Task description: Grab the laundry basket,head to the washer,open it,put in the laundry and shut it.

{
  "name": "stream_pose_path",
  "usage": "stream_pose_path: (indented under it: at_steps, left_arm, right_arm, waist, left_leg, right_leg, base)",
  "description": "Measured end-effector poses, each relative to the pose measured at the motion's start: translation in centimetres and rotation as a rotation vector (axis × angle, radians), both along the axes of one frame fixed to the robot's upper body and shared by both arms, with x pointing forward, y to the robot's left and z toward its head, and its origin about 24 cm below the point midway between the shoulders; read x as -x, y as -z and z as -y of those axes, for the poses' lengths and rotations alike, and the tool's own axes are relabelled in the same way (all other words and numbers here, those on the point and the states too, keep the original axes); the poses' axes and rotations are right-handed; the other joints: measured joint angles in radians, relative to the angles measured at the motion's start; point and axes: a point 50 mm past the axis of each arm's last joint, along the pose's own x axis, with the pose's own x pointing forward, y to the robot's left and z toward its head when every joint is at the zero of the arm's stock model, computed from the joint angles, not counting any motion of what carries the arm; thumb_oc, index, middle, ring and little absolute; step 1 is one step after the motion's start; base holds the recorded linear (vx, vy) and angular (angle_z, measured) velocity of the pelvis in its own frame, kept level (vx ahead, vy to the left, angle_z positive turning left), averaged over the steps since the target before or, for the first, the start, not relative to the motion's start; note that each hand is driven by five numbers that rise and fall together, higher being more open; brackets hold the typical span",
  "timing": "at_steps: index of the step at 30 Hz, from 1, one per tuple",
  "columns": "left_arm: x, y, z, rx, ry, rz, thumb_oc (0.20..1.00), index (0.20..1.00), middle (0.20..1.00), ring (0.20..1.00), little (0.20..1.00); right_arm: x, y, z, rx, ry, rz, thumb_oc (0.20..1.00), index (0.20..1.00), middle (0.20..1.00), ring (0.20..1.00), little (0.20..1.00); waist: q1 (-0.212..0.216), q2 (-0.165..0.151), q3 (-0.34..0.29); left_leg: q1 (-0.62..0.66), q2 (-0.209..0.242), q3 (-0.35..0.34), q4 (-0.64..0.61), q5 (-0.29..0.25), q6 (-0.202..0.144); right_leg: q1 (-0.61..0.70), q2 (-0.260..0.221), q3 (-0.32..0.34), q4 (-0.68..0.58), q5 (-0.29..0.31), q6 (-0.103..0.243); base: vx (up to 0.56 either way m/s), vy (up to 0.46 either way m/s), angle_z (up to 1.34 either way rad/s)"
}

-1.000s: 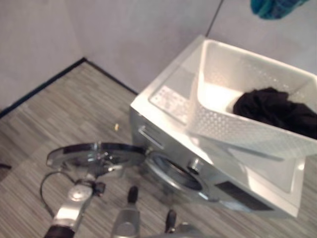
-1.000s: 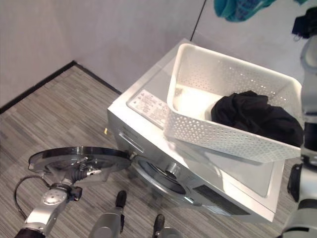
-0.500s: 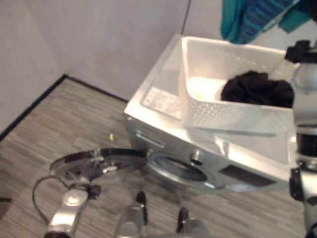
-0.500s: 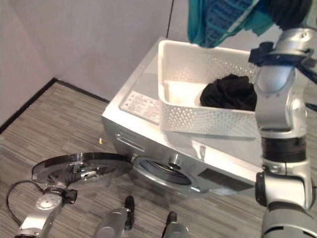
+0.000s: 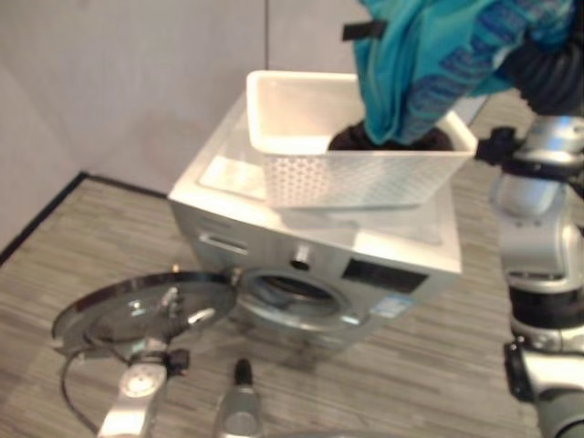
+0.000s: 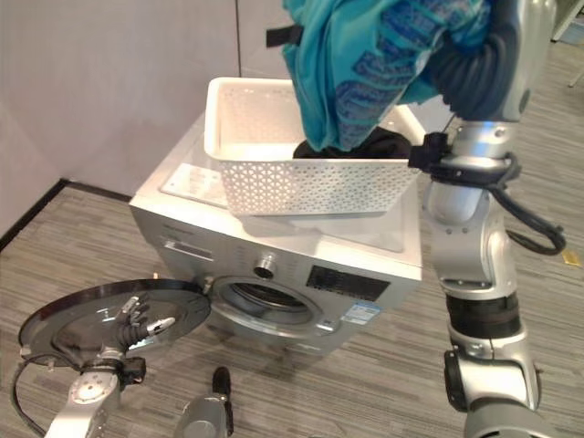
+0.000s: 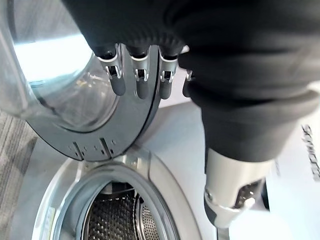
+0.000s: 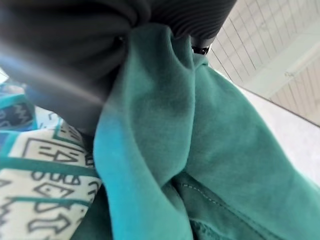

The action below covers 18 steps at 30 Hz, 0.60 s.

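Since earlier, teal garment (image 6: 365,64) lowered above laundry basket (image 6: 310,178) atop washer (image 6: 274,274), clenched in right robot hand (image 8: 75,60). Left robot hand (image 7: 140,75), fingers straight, by open door (image 6: 109,315). Loading underway; next, lower garment to drum (image 6: 260,299).

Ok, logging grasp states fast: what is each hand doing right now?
Left hand: open, straight fingers against the washer door.
Right hand: shut on the teal garment, held above the laundry basket.
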Motion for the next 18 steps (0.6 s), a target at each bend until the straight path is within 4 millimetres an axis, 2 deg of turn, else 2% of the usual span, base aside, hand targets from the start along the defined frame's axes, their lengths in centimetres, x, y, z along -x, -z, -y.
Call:
stream_pose_path:
  at_steps: [2,4,6,7,8,9,10,11,12,13,14,15,16,17,18]
  left_arm:
    - [-0.1,-0.1,0.6,0.005,0.009,0.009,1.0,1.0,1.0,1.0,1.0]
    - [-0.8,-0.3,1.9,0.031,0.043,0.034,1.0,1.0,1.0,1.0,1.0]
    - [-0.5,0.1,2.2,0.039,0.049,0.016,1.0,1.0,1.0,1.0,1.0]
    - [0.0,0.5,2.3,0.045,0.046,0.0,1.0,1.0,1.0,1.0,1.0]
    - [0.0,0.5,2.3,0.044,0.043,0.0,1.0,1.0,1.0,1.0,1.0]
    - [0.2,0.4,1.9,0.041,0.027,0.002,1.0,1.0,1.0,1.0,1.0]
    - [0.3,0.5,1.8,0.041,0.021,0.002,1.0,1.0,1.0,1.0,1.0]
    - [0.3,0.6,1.8,0.042,0.016,-0.004,1.0,1.0,1.0,1.0,1.0]
    - [0.3,0.7,1.9,0.044,0.021,-0.005,1.0,1.0,1.0,1.0,1.0]
    - [-0.2,0.6,2.2,0.052,0.027,0.007,1.0,1.0,1.0,1.0,1.0]
    - [-0.4,0.7,2.1,0.049,0.014,0.008,1.0,1.0,1.0,1.0,1.0]
    - [-0.4,0.7,2.0,0.043,0.011,0.008,1.0,1.0,1.0,1.0,1.0]
    - [-0.5,0.7,2.2,0.046,0.013,0.013,1.0,1.0,1.0,1.0,1.0]
    - [-0.9,0.6,2.3,0.045,0.021,0.018,1.0,1.0,1.0,1.0,1.0]
    - [-1.4,0.2,2.3,0.04,0.026,0.037,1.0,1.0,1.0,1.0,1.0]
  right_arm:
    - [0.4,0.9,0.5,-0.006,0.011,-0.008,0.2,0.2,0.2,0.2,0.2]
    - [2.0,1.8,1.5,-0.018,0.034,0.004,0.2,0.2,0.2,0.2,0.2]
    - [2.2,2.1,1.3,-0.01,0.023,0.001,0.2,0.2,0.2,0.2,0.2]
    - [2.3,2.1,1.3,-0.008,0.019,0.009,0.2,0.2,0.2,0.2,0.2]
    - [2.3,2.1,1.3,-0.009,0.014,0.015,0.2,0.2,0.2,0.2,0.2]
    - [2.4,2.3,1.0,-0.031,-0.028,0.016,0.2,0.2,0.2,0.2,0.2]
    - [2.6,2.3,0.9,-0.036,-0.041,0.019,0.2,0.2,0.2,0.2,0.2]
    - [3.1,2.7,0.7,-0.053,-0.077,0.025,0.2,0.2,0.2,0.2,0.2]
    - [3.7,2.9,0.8,-0.068,-0.097,0.034,0.2,0.2,0.2,0.2,0.2]
    - [4.1,3.0,1.1,-0.073,-0.092,0.044,0.2,0.2,0.2,0.2,0.2]
    - [4.5,3.2,1.3,-0.077,-0.087,0.048,0.2,0.2,0.2,0.2,0.2]
    - [4.9,3.4,1.6,-0.088,-0.08,0.062,0.2,0.2,0.2,0.2,0.2]
    - [5.1,3.2,1.8,-0.091,-0.07,0.074,0.2,0.2,0.2,0.2,0.2]
    - [5.7,2.9,3.0,-0.113,-0.014,0.116,0.2,0.2,0.2,0.2,0.2]
    - [6.1,2.6,3.6,-0.124,0.017,0.145,0.2,0.2,0.2,0.2,0.2]
  waist:
    - [-0.003,0.015,-0.002]
    - [-0.019,0.047,0.011]
    - [-0.017,0.072,0.016]
    - [-0.024,0.094,0.012]
    - [-0.025,0.103,0.014]
    - [-0.02,0.093,0.019]
    - [-0.014,0.091,0.021]
    - [-0.024,0.083,0.025]
    - [-0.036,0.08,0.033]
    - [-0.078,0.07,0.043]
    - [-0.076,0.061,0.047]
    - [-0.095,0.045,0.051]
    - [-0.113,0.048,0.053]
    - [-0.154,0.057,0.054]
    - [-0.163,0.049,0.052]
  left_leg:
    - [-0.009,0.004,-0.03,-0.031,0.042,-0.008]
    - [-0.037,0.009,-0.09,-0.054,0.079,-0.009]
    - [-0.036,0.016,-0.098,-0.068,0.086,0.005]
    - [-0.036,0.019,-0.112,-0.069,0.083,0.007]
    - [-0.036,0.022,-0.111,-0.064,0.087,0.002]
    - [-0.037,0.018,-0.158,-0.064,0.109,-0.039]
    - [-0.034,0.016,-0.178,-0.063,0.104,-0.042]
    - [-0.038,0.011,-0.245,-0.05,0.097,-0.059]
    - [-0.036,-0.006,-0.281,-0.046,0.094,-0.056]
    - [-0.031,0.002,-0.285,-0.03,0.057,-0.075]
    - [-0.034,-0.002,-0.329,0.012,-0.006,-0.083]
    - [-0.006,0.007,-0.33,0.02,-0.031,-0.046]
    - [0.01,0.02,-0.332,0.026,-0.055,-0.062]
    - [0.049,0.01,-0.304,-0.012,-0.086,-0.106]
    - [0.054,-0.01,-0.301,-0.016,-0.083,-0.106]
  right_leg:
    - [-0.004,0.035,-0.021,0.005,-0.001,-0.009]
    - [0.0,0.053,-0.068,-0.015,0.002,-0.03]
    - [0.002,0.063,-0.087,-0.015,0.006,-0.035]
    - [0.004,0.067,-0.095,-0.012,0.006,-0.035]
    - [-0.002,0.066,-0.091,-0.004,0.006,-0.036]
    - [-0.027,0.053,-0.064,0.016,0.001,-0.048]
    - [-0.034,0.051,-0.049,0.024,-0.005,-0.05]
    - [-0.046,0.038,-0.024,0.029,0.006,-0.055]
    - [-0.044,0.031,-0.01,0.035,0.005,-0.041]
    - [-0.049,0.012,0.003,0.031,0.018,-0.025]
    - [-0.04,-0.003,0.025,0.037,0.019,-0.029]
    - [-0.043,-0.015,0.061,0.035,0.023,-0.01]
    - [-0.033,-0.019,0.067,0.019,0.03,0.002]
    - [0.005,-0.035,0.075,-0.03,0.057,0.043]
    - [0.016,-0.051,0.069,-0.055,0.072,0.058]
  base:
    - [-0.2,-0.166,0.46]
    - [-0.09,-0.03,0.79]
    - [-0.17,0.029,0.28]
    - [-0.22,0.068,0.08]
    - [-0.26,0.13,-0.21]
    - [-0.08,0.076,-0.48]
    - [-0.07,0.07,-0.69]
    - [-0.04,0.137,-0.59]
    - [-0.03,0.138,-0.42]
    - [0.0,0.227,-0.38]
    - [0.04,0.163,-0.6]
    - [0.09,0.243,-0.71]
    - [0.1,0.253,-0.58]
    - [0.11,0.266,-0.2]
    - [0.09,0.303,-0.11]
